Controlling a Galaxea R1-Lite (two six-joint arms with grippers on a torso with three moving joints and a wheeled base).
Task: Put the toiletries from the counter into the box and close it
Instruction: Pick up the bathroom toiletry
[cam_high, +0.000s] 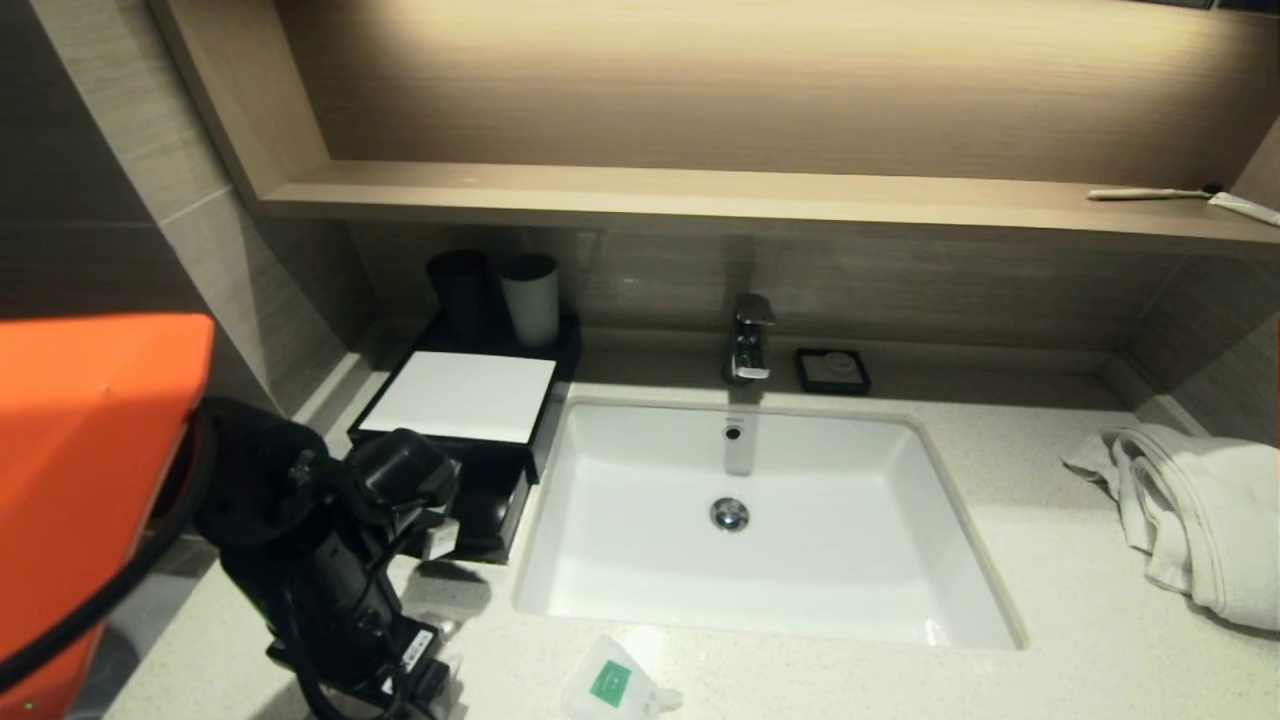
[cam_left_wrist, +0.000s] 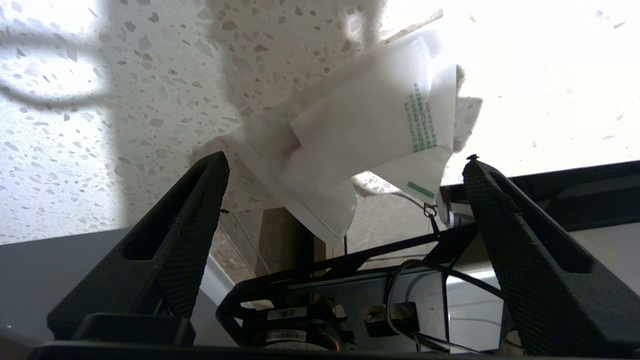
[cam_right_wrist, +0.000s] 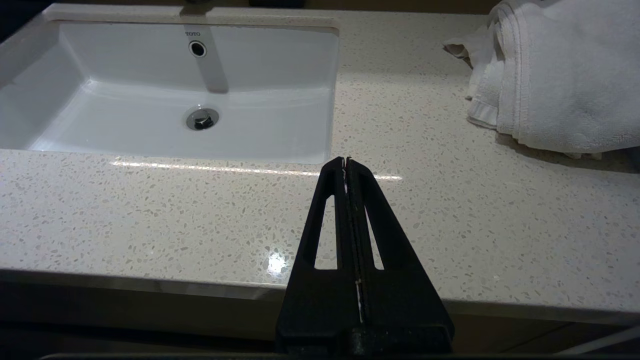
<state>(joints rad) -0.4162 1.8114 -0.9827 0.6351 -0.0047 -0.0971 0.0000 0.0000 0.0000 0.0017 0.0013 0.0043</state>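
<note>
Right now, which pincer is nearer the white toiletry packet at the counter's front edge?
Left. The left pincer hangs open right over the white toiletry packet; the right pincer sits shut over bare counter beside the sink.

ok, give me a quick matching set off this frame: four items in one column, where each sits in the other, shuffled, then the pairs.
Items:
1. towel
2. toothbrush
3. white packet
4. two cups

Places:
A. on the black tray in the back corner, left of the sink
B. on the counter right of the sink
C. on the shelf above, far right
D. on the counter's front edge, just right of the left hand

Pairs: 1-B, 2-C, 3-D, 4-A
</note>
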